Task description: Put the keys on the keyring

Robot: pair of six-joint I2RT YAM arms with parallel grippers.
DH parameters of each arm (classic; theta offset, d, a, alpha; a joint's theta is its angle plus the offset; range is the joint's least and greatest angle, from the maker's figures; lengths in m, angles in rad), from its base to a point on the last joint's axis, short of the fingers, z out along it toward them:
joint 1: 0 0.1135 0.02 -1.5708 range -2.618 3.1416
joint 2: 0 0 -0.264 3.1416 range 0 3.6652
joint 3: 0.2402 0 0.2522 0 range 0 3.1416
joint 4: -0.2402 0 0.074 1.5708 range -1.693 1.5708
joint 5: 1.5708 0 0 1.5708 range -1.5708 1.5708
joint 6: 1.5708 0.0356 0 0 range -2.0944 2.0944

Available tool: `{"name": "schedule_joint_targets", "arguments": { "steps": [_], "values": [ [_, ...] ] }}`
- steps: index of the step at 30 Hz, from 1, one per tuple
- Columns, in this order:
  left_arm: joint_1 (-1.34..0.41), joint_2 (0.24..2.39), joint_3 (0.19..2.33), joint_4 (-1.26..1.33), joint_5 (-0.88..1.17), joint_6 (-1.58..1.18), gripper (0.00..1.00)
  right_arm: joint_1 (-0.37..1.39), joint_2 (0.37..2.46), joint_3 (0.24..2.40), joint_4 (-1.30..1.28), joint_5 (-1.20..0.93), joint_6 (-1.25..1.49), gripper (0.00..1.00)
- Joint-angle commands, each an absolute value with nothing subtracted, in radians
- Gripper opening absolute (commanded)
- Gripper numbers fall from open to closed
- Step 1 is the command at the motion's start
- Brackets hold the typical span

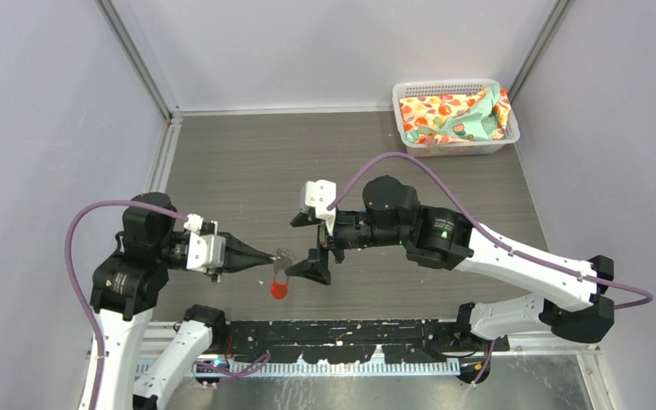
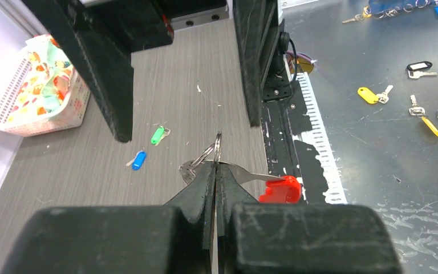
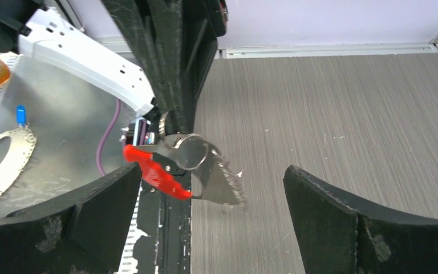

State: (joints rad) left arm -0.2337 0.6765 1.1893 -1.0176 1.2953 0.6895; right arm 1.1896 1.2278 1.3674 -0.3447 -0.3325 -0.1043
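Keyring [image 1: 283, 256] aloft near front edge of worktop [image 1: 248, 162], clamped in closed left pincer [image 1: 265, 255]. Red tag [image 1: 278, 289] hangs below ring. Right pincer [image 1: 310, 245] wide open, fingers flanking keyring, not touching. Green key [image 2: 157, 135] and blue key [image 2: 139, 160] flat on worktop, near each other, farther from front edge.

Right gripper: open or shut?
Open: the right gripper has its fingers wide apart, either side of the keyring pinched by the left gripper.

The keyring [image 2: 279, 189] — part of its wire loop is hidden inside the closed left claw [image 2: 215, 166].
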Motion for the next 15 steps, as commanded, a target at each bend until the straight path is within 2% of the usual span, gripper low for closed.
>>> {"name": "schedule_joint_targets", "arguments": {
  "steps": [1, 15],
  "values": [
    [-0.235, 0.678, 1.226, -0.963, 1.361, 0.695, 0.0, 1.202, 1.259, 1.38, -0.262, -0.224, -0.134, 1.0],
    [-0.235, 0.663, 1.238, -0.962, 1.401, 0.667, 0.0, 1.202, 1.252, 1.381, -0.226, -0.108, -0.177, 0.97]
  ]
}}
